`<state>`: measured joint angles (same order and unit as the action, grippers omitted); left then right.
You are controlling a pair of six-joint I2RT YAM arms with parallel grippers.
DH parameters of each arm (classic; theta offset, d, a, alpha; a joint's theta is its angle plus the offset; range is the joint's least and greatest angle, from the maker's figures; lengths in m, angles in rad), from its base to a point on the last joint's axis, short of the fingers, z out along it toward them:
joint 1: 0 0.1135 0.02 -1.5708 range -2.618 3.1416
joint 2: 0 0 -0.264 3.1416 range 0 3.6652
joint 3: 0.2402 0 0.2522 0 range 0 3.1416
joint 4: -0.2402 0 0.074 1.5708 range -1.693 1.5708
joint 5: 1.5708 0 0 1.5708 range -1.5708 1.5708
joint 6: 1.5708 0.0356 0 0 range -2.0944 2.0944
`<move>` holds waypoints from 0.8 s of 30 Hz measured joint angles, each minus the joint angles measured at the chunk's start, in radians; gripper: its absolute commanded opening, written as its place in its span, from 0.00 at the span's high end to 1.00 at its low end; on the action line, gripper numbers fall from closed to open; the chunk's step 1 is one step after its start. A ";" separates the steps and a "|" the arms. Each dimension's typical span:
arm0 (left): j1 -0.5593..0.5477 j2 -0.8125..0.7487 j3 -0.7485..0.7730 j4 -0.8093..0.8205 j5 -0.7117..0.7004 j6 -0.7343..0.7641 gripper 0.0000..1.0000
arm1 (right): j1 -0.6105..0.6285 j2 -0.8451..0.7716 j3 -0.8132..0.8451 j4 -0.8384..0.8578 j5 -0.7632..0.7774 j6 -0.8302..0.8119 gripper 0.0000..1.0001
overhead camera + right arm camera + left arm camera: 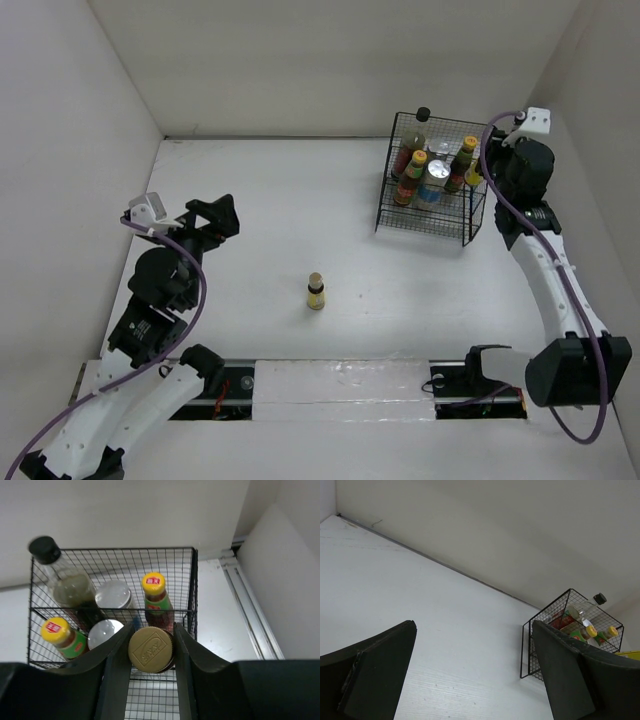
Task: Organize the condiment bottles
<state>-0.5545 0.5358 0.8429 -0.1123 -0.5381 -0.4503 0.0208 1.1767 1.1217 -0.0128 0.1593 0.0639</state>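
Note:
A black wire basket (383,215) stands at the back right. In it are a tall dark black-capped bottle (65,587), two red-sauce yellow-capped bottles (155,592) (59,632) and two silver-lidded jars (113,596) (104,632). My right gripper (152,630) is shut on a small tan-capped bottle (151,649) and holds it at the basket's right side (473,172). A second small yellow tan-capped bottle (316,291) stands upright on the table's middle. My left gripper (215,215) is open and empty at the left, well away from it.
White walls close the table at the back and on both sides. The basket (570,630) also shows far off in the left wrist view. A black rail (330,385) runs along the near edge between the arm bases.

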 measured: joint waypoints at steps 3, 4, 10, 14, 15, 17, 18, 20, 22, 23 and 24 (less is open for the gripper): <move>0.000 0.004 0.000 0.000 0.002 0.000 0.03 | -0.016 0.053 0.000 -0.012 -0.007 0.000 0.83; 0.000 0.005 0.000 0.001 0.003 0.000 0.03 | -0.019 0.069 0.002 -0.011 -0.010 0.000 0.83; 0.000 0.013 0.000 0.000 0.004 0.000 0.03 | -0.021 0.151 0.011 0.010 -0.033 0.000 0.83; 0.000 0.014 0.000 0.000 0.004 0.000 0.03 | -0.023 0.180 0.012 0.029 -0.045 0.000 0.83; 0.000 0.014 0.000 0.001 0.004 0.000 0.03 | -0.024 0.188 0.014 0.030 -0.048 0.000 0.83; 0.000 0.018 0.000 0.001 0.004 0.000 0.03 | -0.028 0.213 0.019 0.043 -0.051 0.001 0.83; 0.000 0.019 0.000 0.000 0.005 0.000 0.03 | -0.029 0.228 0.022 0.046 -0.052 0.001 0.83; 0.000 0.023 0.000 0.002 0.005 0.000 0.03 | -0.031 0.262 0.024 0.050 -0.055 0.002 0.83; 0.000 0.027 0.000 0.002 0.005 0.000 0.03 | -0.033 0.294 0.024 0.050 -0.056 0.005 0.83; 0.000 0.029 0.000 0.002 0.005 0.000 0.03 | -0.033 0.309 0.024 0.049 -0.057 0.006 0.83; 0.000 0.031 0.000 0.003 0.005 0.000 0.03 | -0.033 0.322 0.024 0.047 -0.058 0.007 0.83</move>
<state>-0.5545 0.5667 0.8425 -0.1093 -0.5327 -0.4500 -0.0120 1.4986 1.1461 0.0338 0.1009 0.0711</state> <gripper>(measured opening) 0.970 0.405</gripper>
